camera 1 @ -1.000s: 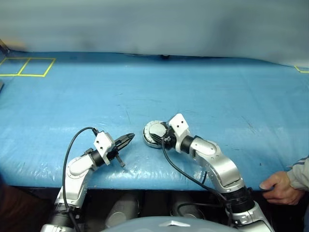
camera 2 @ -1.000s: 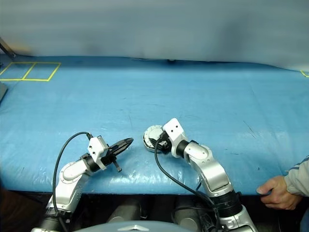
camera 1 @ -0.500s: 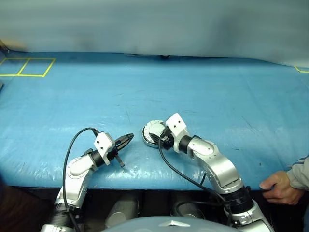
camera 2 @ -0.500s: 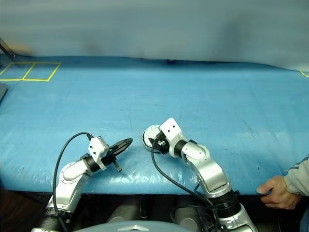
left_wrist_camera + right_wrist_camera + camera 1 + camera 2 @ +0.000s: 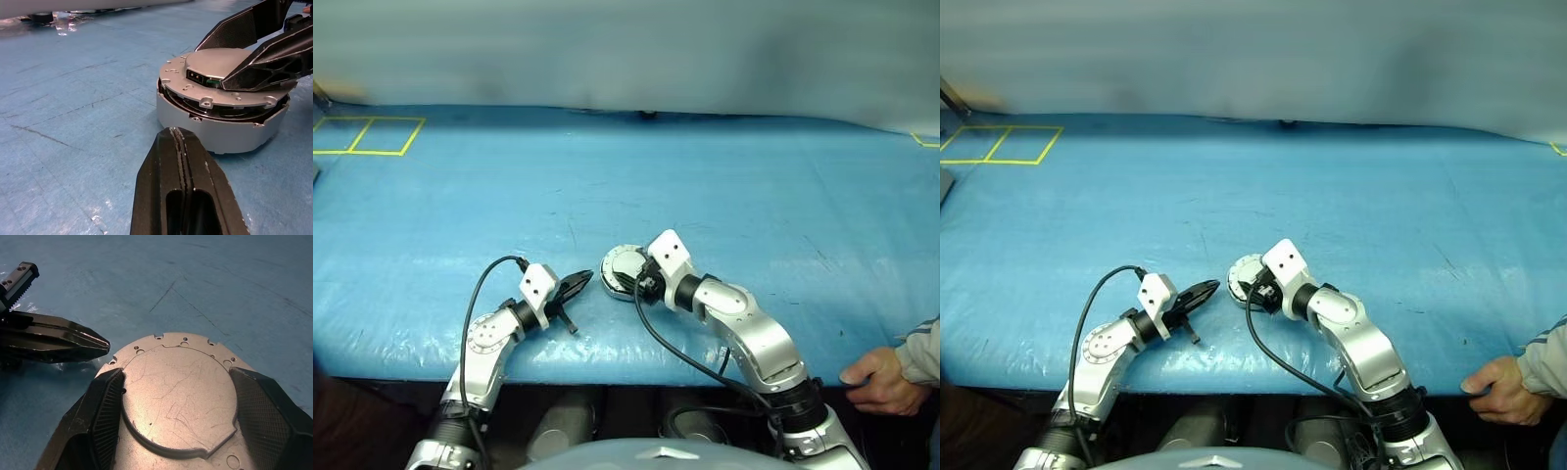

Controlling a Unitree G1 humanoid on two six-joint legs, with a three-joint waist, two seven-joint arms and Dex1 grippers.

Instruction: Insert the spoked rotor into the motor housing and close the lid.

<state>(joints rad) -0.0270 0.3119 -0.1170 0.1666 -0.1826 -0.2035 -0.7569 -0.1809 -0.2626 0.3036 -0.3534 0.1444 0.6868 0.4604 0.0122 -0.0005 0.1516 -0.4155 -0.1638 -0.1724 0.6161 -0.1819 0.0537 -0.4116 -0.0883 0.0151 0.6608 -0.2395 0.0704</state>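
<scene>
near the front edge of the table (image 5: 724, 186), about midway along it, the motor housing (image 5: 220, 129) sits flat on the blue cover with the lid (image 5: 178, 396) lying closed on top, plain outer face up. a thin dark gap runs between the lid's rim and the housing wall on the side seen from the left wrist, and a small dark connector sits in the lid's top. small holes ring the edge of the lid. the spoked rotor cannot be made out from outside.

the right end effector (image 5: 628, 275) reaches in from the front right, tilted a little downward, its two black fingers (image 5: 98, 406) spread wide and lying over the lid, one along each side of the raised round centre. they rest on or just above the lid's top; i cannot tell whether they press on it.

the left end effector (image 5: 579, 281) lies low and about level just beside the housing on its left, pointing toward it, with both fingers pressed together and nothing between them. its tip stands close to the housing wall but apart from it.

at the front right corner of the table a person's hand (image 5: 879, 380) in a grey sleeve grips the edge. yellow tape squares (image 5: 367, 135) mark the far left corner.
</scene>
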